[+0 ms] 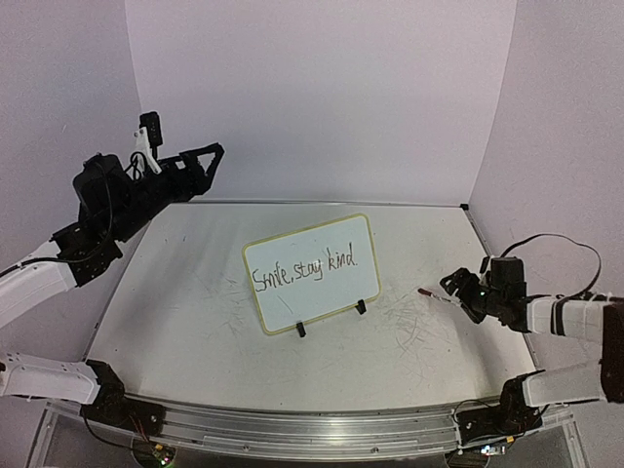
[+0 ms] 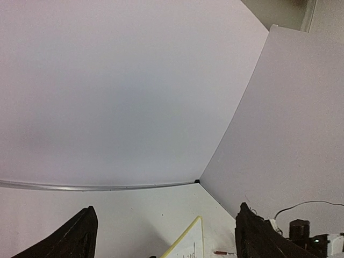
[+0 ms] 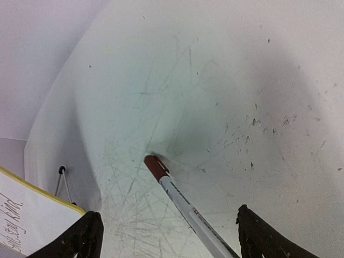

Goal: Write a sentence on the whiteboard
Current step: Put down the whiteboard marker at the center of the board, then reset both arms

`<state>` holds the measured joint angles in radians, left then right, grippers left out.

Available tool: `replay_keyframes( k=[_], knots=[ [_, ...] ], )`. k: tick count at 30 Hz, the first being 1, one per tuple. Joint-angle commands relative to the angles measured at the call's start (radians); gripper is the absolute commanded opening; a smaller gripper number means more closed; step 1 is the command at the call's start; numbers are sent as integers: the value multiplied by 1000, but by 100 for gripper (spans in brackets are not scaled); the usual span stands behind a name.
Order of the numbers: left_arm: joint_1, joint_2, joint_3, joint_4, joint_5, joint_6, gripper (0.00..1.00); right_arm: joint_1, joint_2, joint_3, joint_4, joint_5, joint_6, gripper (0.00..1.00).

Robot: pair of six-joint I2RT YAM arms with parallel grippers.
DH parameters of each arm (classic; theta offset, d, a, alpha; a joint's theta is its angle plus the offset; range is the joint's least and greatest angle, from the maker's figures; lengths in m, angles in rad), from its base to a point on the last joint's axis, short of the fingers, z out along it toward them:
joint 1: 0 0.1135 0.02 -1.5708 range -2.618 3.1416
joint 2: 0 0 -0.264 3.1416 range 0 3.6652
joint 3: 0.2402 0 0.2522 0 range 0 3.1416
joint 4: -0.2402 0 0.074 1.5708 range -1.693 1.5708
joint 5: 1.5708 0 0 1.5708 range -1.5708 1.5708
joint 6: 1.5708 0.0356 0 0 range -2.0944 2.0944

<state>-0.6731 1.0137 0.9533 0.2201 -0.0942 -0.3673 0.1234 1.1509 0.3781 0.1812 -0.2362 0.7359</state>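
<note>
While the right gripper (image 3: pixel 164 236) straddles the marker (image 3: pixel 183 204), fingers apart, I note its red end points frame-left toward the whiteboard (image 1: pixel 322 292).

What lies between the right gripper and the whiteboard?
A marker pointing from the right gripper toward the whiteboard, then only scribbled table; the top view shows it.

The left arm (image 1: pixel 107 210) is reaching up and forward, holding the left gripper (image 1: pixel 216 154) high, beyond the far left corner of the whiteboard (image 1: pixel 322 292), its fingers (image 2: pixel 80 236) standing wide apart. The right arm (image 1: pixel 570 317) is stretching low, the right gripper (image 1: pixel 450 286) hanging just right of the whiteboard and pointing toward it, fingers (image 3: pixel 86 236) likewise spread wide.
</note>
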Motion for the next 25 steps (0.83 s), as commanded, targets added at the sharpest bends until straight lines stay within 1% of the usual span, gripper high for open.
replay_keyframes(
  k=[1, 5, 8, 10, 13, 15, 21, 25],
  knots=[
    [3, -37, 116, -81, -101, 126, 90, 0, -301, 134, -344, 158, -53, 98],
    [3, -66, 160, -124, -143, 187, 92, 1, -466, 300, -507, 177, -178, 98],
    [3, -85, 203, -154, -166, 222, 92, 1, -534, 472, -597, 187, -287, 98],
    [2, -93, 229, -167, -174, 246, 93, 1, -555, 578, -628, 187, -368, 98],
    [2, -105, 257, -179, -185, 273, 94, 1, -558, 762, -682, 242, -459, 98],
    [3, -112, 272, -184, -190, 282, 94, 1, -570, 831, -686, 278, -501, 98],
    [3, -129, 285, -193, -183, 279, 96, 1, -588, 927, -683, 325, -537, 98],
    [2, -135, 283, -198, -188, 268, 96, 1, -631, 894, -626, 301, -533, 98]
  ],
)
